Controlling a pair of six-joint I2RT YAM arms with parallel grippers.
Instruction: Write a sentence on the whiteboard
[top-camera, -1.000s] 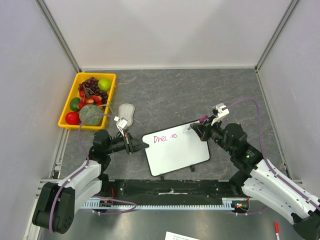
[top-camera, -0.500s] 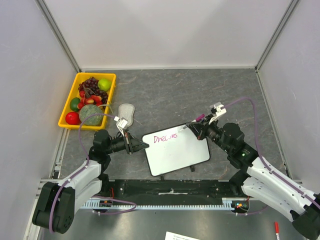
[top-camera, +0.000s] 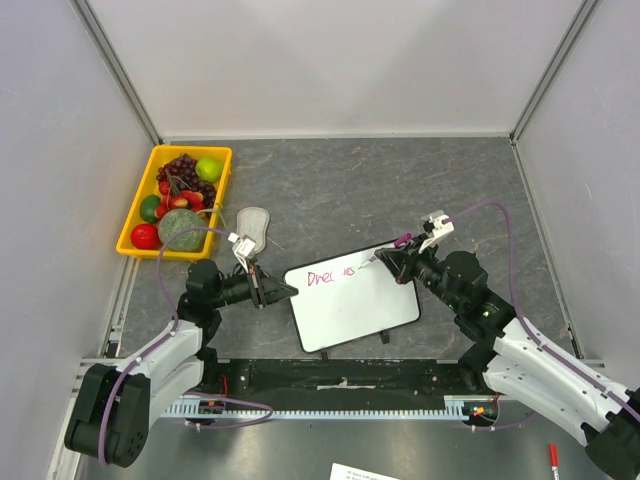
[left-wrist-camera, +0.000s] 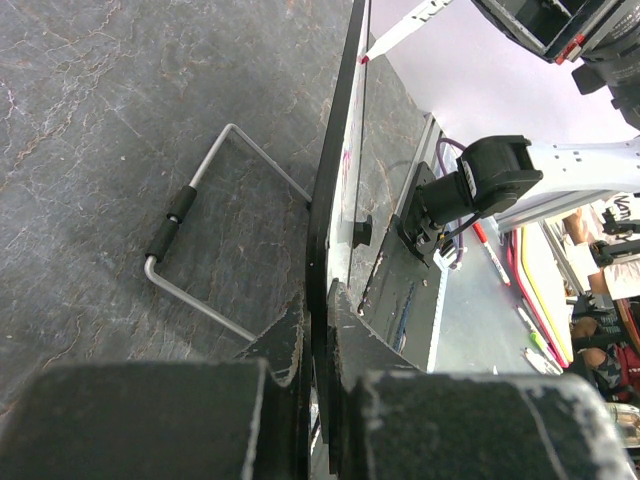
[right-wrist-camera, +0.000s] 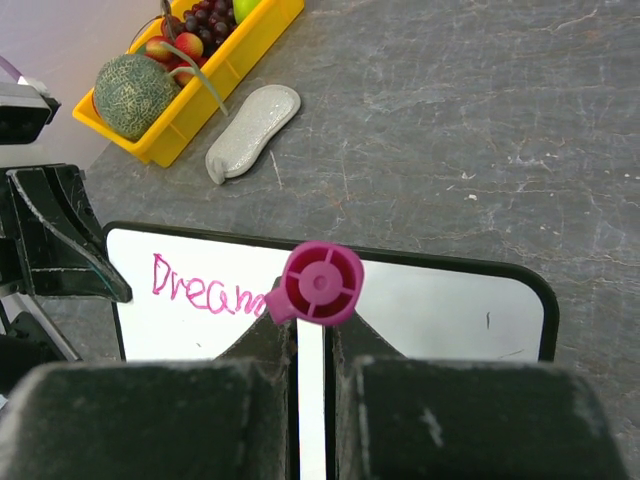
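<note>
The whiteboard (top-camera: 355, 305) lies tilted on the dark table between the arms. My left gripper (top-camera: 285, 291) is shut on the whiteboard's black left edge (left-wrist-camera: 335, 170), which runs between its jaws (left-wrist-camera: 318, 295). The right gripper (top-camera: 393, 257) is shut on a magenta marker (top-camera: 385, 252), whose round cap end (right-wrist-camera: 320, 283) faces the wrist camera. The marker's tip (left-wrist-camera: 368, 58) rests at the board's upper part. The sentence (right-wrist-camera: 205, 288) reads "Dream" in pink strokes on the first line; its end is hidden behind the marker.
A yellow tray (top-camera: 140, 225) of fruit sits at the back left. A grey oval eraser pad (top-camera: 252, 226) lies just behind the left gripper. The board's wire stand (left-wrist-camera: 200, 180) juts out on the table. A red pen (top-camera: 552, 455) lies off the table, bottom right.
The right gripper has shifted slightly with the marker over the first line, and the pink strokes after "Dre" have changed. The left gripper and the board have not moved.
</note>
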